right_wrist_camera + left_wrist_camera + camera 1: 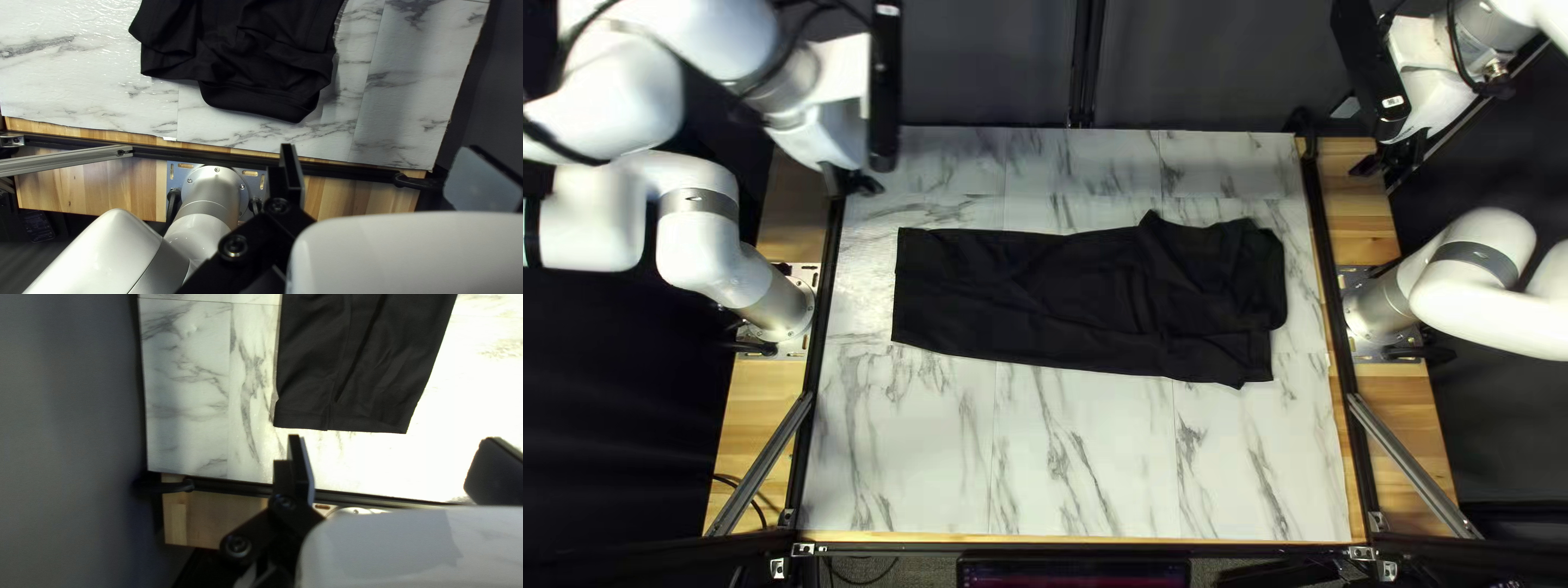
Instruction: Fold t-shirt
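Top view: black cloth T-shirt [1013, 289] lies flat on the white, grey-veined marble-look desk [1078, 457], a touch toward 12 o'clock of centre. Long strip, running 9 to 3 o'clock. The straight hem end [904, 285] is at 9, fairly square. The bunched end [1258, 294] is at 3, layered and lumpy, with one corner poking out toward 12 and another toward 6. My read: lengthwise folding is done or close to it, sides and sleeves probably tucked in. Crosswise folding not done; the strip is at full length.

Left wrist: left pincer [393, 441] spread, nothing between its fingers. Hem end is at 12 o'clock from it, just ahead and not touching. Edge looks straight, with a long crease running up from it. Usable grab line, I'd say.

Right wrist: right pincer [381, 148] also spread and unloaded. Shirt sits at 11 o'clock from it, clear of the fingers. Curved fabric band [260, 103] faces me, likely the collar; layers around it are uneven.

Left to do, I reckon: crosswise fold or two bringing the ends together, then square up. Risk: the loose corners at the lumpy end could slide or leave a crooked packet.
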Action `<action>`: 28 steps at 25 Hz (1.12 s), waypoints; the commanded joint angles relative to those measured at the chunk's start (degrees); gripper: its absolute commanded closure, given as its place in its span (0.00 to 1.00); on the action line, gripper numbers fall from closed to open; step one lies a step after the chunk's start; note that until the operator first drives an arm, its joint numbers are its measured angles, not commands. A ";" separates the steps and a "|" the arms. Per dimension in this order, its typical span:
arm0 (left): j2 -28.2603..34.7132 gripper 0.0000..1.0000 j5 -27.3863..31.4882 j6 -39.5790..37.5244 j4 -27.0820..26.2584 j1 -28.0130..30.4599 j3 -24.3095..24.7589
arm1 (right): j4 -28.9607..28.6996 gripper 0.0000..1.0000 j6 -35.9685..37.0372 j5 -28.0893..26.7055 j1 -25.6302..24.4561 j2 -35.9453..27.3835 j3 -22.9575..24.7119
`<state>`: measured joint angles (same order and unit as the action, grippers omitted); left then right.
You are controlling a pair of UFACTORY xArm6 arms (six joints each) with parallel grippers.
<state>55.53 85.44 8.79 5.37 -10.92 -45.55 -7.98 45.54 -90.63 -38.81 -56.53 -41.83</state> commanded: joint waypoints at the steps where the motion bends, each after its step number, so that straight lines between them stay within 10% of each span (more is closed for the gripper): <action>1: 0.01 0.00 0.01 0.00 0.00 0.00 0.00 | 0.00 0.00 0.00 0.00 0.00 0.00 0.00; 15: 0.01 0.00 0.01 0.00 0.00 0.00 0.00 | 0.78 0.00 -1.16 1.91 2.16 0.59 0.99; 28: 0.01 0.00 0.01 0.00 0.00 0.00 0.00 | 13.18 0.00 -29.53 46.87 31.55 25.41 14.26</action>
<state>55.54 85.45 8.79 5.37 -10.92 -45.55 -0.84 24.00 -55.59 -13.00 -41.57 -29.22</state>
